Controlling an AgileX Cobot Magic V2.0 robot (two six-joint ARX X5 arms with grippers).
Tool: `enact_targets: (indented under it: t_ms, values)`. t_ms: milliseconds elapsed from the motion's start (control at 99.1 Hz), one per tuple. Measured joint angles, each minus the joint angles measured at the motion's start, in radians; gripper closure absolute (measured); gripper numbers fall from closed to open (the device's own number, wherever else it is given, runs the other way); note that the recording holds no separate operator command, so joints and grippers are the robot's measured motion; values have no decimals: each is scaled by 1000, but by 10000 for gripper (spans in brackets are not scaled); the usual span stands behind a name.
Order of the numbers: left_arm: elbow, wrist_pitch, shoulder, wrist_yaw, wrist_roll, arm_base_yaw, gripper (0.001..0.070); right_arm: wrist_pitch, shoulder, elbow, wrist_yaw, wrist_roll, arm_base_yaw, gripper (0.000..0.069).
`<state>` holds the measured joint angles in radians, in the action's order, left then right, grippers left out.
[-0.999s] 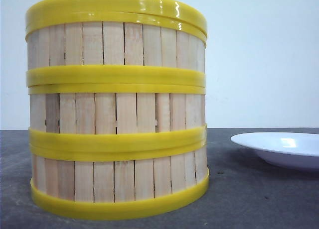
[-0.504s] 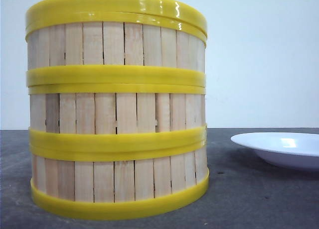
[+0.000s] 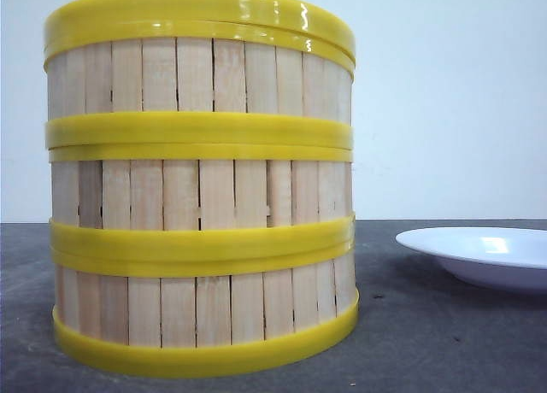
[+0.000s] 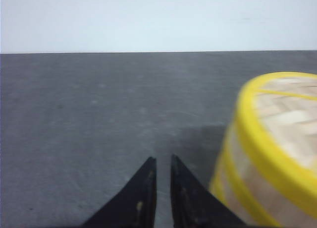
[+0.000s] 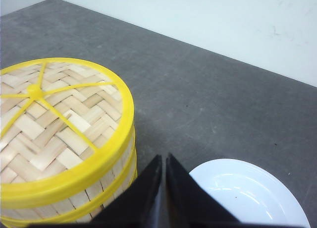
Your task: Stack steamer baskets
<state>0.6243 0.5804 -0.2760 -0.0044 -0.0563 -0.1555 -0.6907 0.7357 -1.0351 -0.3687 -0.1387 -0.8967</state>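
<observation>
Standing stacked on grey tabletop [image 3: 444, 342], three slatted yellow-rimmed steamer baskets [image 3: 201, 188] look done, lid apparently on; left hand [image 4: 159, 188] and right hand [image 5: 163, 188] together, empty; retreat without nudging.

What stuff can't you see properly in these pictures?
- Inside the steamer baskets: hidden in every view by the slat walls and the woven lid on top.
- The white plate: its right part is cut off by the front view's edge; the right gripper covers part of it in the right wrist view.
- The stack in the left wrist view: blurred and cut off at the edge.
- Both arms: not in the front view.
</observation>
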Motion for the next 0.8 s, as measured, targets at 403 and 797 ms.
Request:
enact_targets:
  t_ms: [403, 797]
  values:
    - [-476, -326, 224, -1, 31, 134, 684, 0, 0, 0, 0, 0, 0, 682]
    - [-574, -351, 272, -61, 19, 140, 684, 0, 0, 0, 0, 0, 0, 682]
